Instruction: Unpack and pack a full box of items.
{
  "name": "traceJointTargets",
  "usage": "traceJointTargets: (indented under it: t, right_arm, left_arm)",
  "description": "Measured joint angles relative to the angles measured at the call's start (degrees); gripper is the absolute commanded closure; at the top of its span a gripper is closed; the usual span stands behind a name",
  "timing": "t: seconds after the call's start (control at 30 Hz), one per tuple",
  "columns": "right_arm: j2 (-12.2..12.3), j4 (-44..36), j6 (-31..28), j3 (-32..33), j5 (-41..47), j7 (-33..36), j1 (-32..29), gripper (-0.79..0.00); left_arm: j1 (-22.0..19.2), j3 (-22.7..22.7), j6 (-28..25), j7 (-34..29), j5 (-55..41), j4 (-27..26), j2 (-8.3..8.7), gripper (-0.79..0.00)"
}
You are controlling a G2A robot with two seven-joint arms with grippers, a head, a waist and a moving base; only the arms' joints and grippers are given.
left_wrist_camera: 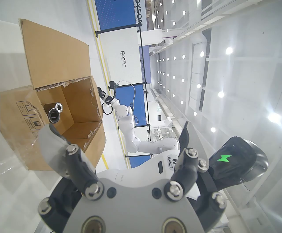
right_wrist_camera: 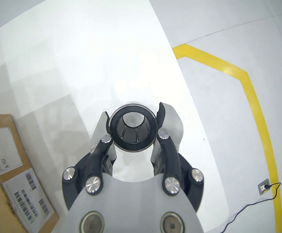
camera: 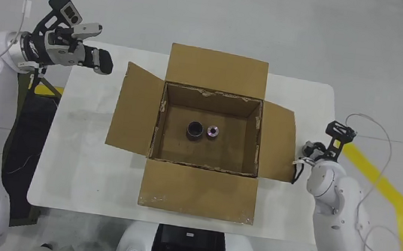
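An open cardboard box stands in the middle of the white table. On its floor lie a black cylinder and a small silver ring, side by side; the left wrist view also looks into the box at the cylinder and ring. My right gripper is shut on a black hollow bearing sleeve, held over bare table just beyond the box's right flap. My left gripper is open and holds nothing, out past the table's far left corner.
All four box flaps are folded outward, and the right one reaches close to my right gripper. A yellow floor line runs past the table's right edge, with a floor socket and cable beyond. Bare table lies left of the box.
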Motion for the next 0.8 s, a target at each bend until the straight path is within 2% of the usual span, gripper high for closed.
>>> traceJointTargets:
  t: [0.13, 0.23, 0.3, 0.8]
  right_arm:
    - [-0.2, 0.57, 1.23, -0.44, 0.0, 0.31, 0.43, 0.0]
    - [-0.32, 0.87, 2.19, -0.78, -0.67, 0.51, 0.64, -0.249]
    - [-0.4, 1.05, 2.66, -1.06, -0.91, 0.7, 0.83, -0.336]
    - [-0.84, 1.38, 3.29, -1.27, -0.79, 0.93, 1.21, -0.391]
  left_arm:
    - [0.0, 0.0, 0.0, 0.0, 0.0, 0.0, 0.0, -0.785]
    - [0.0, 0.0, 0.0, 0.0, 0.0, 0.0, 0.0, -0.785]
    - [0.0, 0.0, 0.0, 0.0, 0.0, 0.0, 0.0, -0.785]
    - [0.0, 0.0, 0.0, 0.0, 0.0, 0.0, 0.0, -0.785]
